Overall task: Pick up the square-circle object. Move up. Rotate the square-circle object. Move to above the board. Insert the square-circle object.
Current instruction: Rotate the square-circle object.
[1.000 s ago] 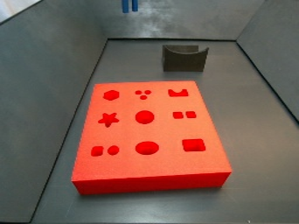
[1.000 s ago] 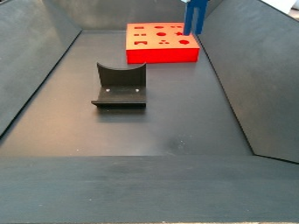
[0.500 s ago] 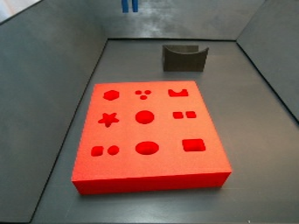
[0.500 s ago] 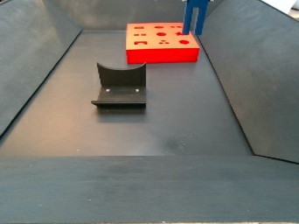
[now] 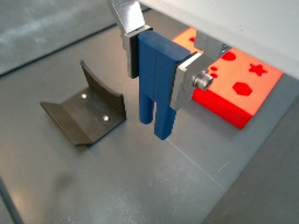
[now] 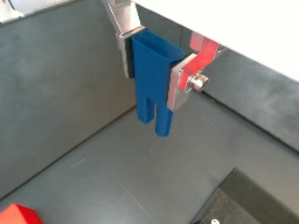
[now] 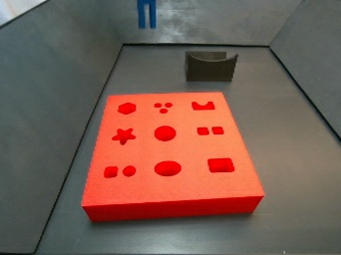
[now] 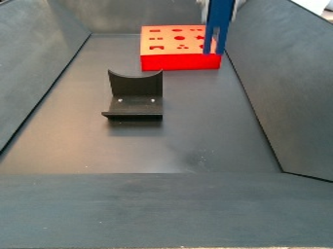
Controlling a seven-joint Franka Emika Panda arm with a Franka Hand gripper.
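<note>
The square-circle object (image 5: 158,87) is a narrow bright blue peg hanging upright, its two prongs pointing down. My gripper (image 5: 156,66) is shut on its upper part, a silver finger (image 5: 131,48) pressed flat on each side. The same hold shows in the wrist view of the square-circle object (image 6: 152,79). In both side views the blue peg (image 7: 147,13) (image 8: 219,24) reaches in from the top edge. It hangs beyond the board's far end, well above the floor. The board (image 7: 173,194) is a flat red slab with shape cut-outs, lying on the floor.
The dark grey fixture (image 7: 209,65) (image 8: 132,95) stands on the floor beyond the board's end, and it also shows below the peg as the fixture (image 5: 84,109) in a wrist view. Sloped grey walls (image 8: 39,58) enclose the floor on all sides.
The blue peg has come down a little in both side views, showing more of its length. The board and the fixture have not moved.
</note>
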